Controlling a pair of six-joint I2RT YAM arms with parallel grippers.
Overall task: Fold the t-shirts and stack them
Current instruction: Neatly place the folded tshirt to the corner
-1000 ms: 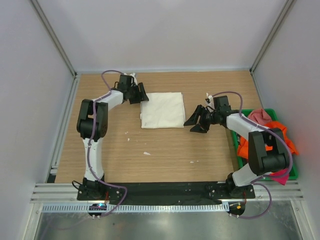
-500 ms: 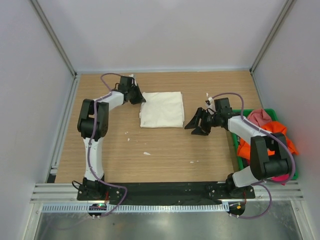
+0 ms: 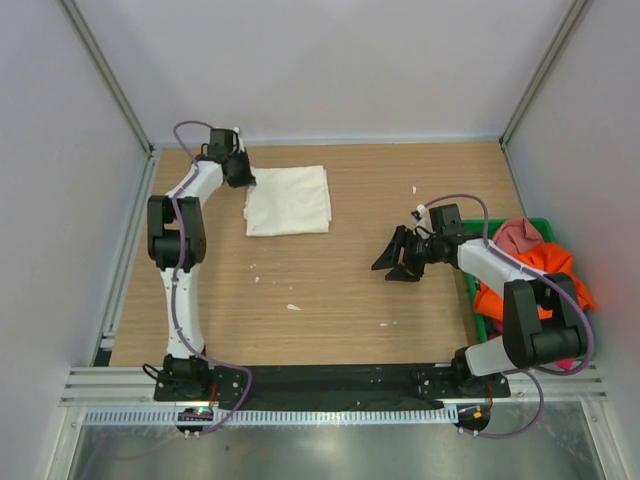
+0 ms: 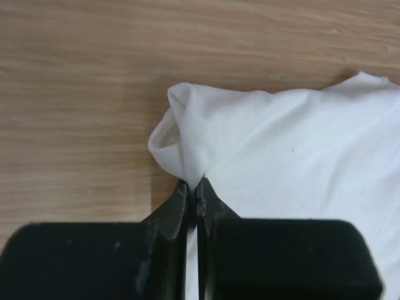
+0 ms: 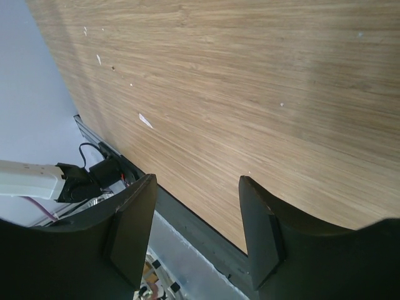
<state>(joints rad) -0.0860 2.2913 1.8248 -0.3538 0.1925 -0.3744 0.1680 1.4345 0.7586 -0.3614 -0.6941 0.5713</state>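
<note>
One cream-white t-shirt (image 3: 290,200), one orange t-shirt (image 3: 552,263), one pink t-shirt (image 3: 518,235), one bin (image 3: 540,222)

left end effector (image 4: 192,185) clamped, t-shirt (image 3: 290,200) dragged left

The folded cream-white cloth t-shirt (image 3: 289,200) lies flat on the light wooden table (image 3: 330,300), in its far left part. The black two-finger left gripper (image 3: 243,175) sits at the shirt's far left corner, jaws pinched on the cloth's edge. The black right gripper (image 3: 393,258) hangs over bare table right of centre, well apart from the shirt, jaws parted. At the table's right edge stands the green plastic bin (image 3: 541,221), to the right of that gripper, with the crumpled orange and pink t-shirts (image 3: 530,262) heaped in it.
</note>
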